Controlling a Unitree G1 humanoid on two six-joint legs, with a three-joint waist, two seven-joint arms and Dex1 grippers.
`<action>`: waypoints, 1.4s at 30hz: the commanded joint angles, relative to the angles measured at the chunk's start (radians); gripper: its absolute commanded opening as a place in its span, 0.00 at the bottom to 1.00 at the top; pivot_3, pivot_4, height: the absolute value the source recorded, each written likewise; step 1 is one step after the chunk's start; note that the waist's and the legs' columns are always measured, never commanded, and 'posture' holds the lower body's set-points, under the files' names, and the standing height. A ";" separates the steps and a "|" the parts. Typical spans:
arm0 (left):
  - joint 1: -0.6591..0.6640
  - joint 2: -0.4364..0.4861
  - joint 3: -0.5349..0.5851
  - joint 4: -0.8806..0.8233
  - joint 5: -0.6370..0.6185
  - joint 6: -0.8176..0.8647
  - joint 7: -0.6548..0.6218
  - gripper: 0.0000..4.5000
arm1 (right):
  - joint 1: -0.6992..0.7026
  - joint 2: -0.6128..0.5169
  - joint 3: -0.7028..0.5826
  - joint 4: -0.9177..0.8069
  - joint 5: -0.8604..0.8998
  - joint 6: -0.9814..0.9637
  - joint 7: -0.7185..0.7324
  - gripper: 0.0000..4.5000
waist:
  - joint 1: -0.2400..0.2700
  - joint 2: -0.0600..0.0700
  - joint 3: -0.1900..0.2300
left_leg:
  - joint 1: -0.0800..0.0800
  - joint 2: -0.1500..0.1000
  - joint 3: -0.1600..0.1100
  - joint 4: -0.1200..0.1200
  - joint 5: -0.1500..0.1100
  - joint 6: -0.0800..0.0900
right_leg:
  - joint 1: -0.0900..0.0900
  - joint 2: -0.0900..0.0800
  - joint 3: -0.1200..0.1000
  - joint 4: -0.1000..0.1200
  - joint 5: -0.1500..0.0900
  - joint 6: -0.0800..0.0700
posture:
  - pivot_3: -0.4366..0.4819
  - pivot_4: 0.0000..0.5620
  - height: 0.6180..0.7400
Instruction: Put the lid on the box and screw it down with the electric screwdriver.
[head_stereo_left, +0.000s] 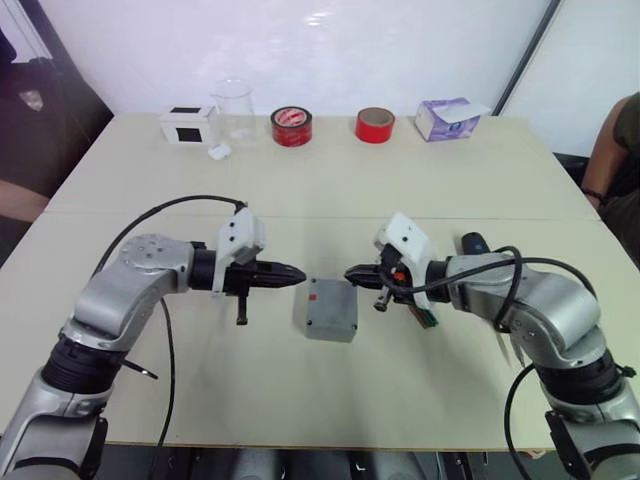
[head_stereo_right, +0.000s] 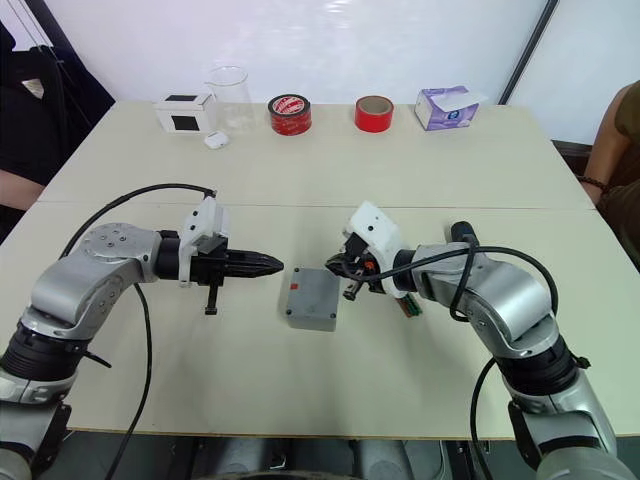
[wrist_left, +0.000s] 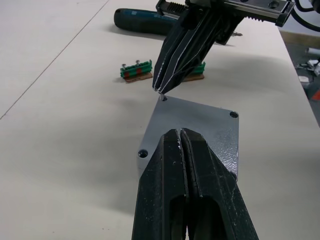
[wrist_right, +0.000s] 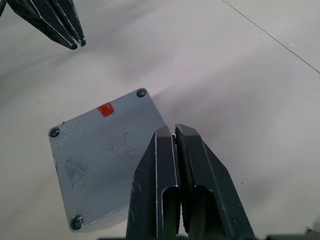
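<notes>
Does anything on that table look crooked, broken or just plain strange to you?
Nothing looks spilled or broken. The grey box, with its lid already on top, sits turned at an angle to the table edges, between the two shut grippers. A small green part lies loose beside it.

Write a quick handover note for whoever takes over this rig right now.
Left gripper: shut, empty, hovering on the box's left.
Right gripper: shut on a small screw, by the box's right edge.
Box: mid-table between the grippers, lid already on; screws sit in three visible corner holes, tightness unclear.
Screwdriver: lying on the table behind the right arm, not held.
Left: pick up the screwdriver, drive the screws.
</notes>
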 joint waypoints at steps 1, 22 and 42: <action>-0.004 -0.005 0.022 -0.031 -0.014 -0.006 0.004 0.00 | 0.009 -0.013 -0.019 -0.027 -0.002 -0.010 0.003 0.01 | 0.000 0.000 0.000 | 0.000 0.000 0.000 0.000 0.000 0.000 | 0.000 0.000 0.000 0.000 0.000 0.000 | 0.48 0.27 1.00; -0.004 -0.012 0.021 -0.052 -0.028 0.016 0.020 0.00 | 0.034 -0.020 -0.013 0.023 -0.051 -0.061 0.014 0.01 | 0.000 0.000 0.000 | 0.000 0.000 0.000 0.000 0.000 0.000 | 0.000 0.000 0.000 0.000 0.000 0.000 | 0.48 0.27 1.00; 0.013 -0.003 0.017 -0.074 -0.030 0.022 0.020 0.00 | 0.066 -0.010 0.018 0.021 -0.047 -0.047 0.025 0.25 | 0.000 0.000 0.000 | 0.001 0.000 0.000 0.000 0.000 0.000 | 0.000 0.000 0.000 0.000 0.000 0.000 | 0.48 0.27 1.00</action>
